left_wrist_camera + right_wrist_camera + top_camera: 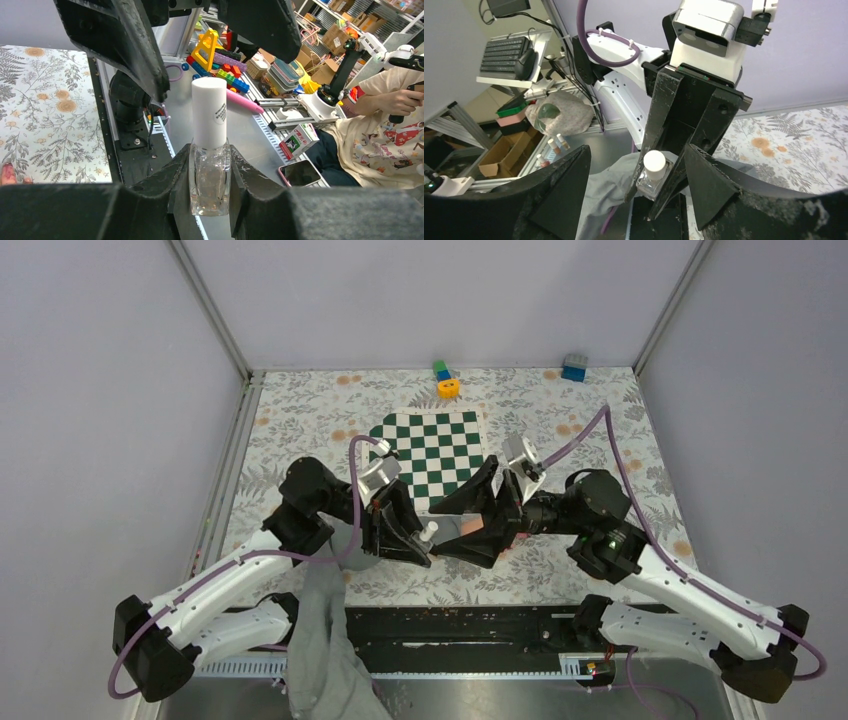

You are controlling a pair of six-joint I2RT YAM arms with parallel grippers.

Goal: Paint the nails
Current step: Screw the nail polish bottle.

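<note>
The left tool (210, 170) is pressed onto a small clear bottle (210, 187), pinched low on its glass body and held upright, with the white cap (209, 112) left free above the pads. The right tool (636, 155) is spread wide and is pointed at that cap, with a jaw on either side of it but apart from it; nothing is held in it.

Just beside the bottle, on the right arm's side and lower, a pale pinkish hand (478, 529) is seen lying on the counter (600, 420), mostly covered by the two tools. Its grey sleeve (320, 640) is trailed from below the bottle toward the near edge. Beyond the bottle, a chequered mat (435, 450) is laid flat.

The nails (5, 174) are glimpsed just past the right tool's jaws in the top external view and at the edge of the left wrist view, where one pink fingertip with a dark reddish tip rests on the counter; the others are hidden.

The nails are judged to be tiny, stiff and glossy, so paint may run on them. They are not to be gripped at all, only stroked lightly, since the hand looks light and could be shoved aside. Hold is best taken on the cap, around its sides, where the brush is presumably fixed. The glass is judged slick and breakable, so a firm pinch is called for.
</note>
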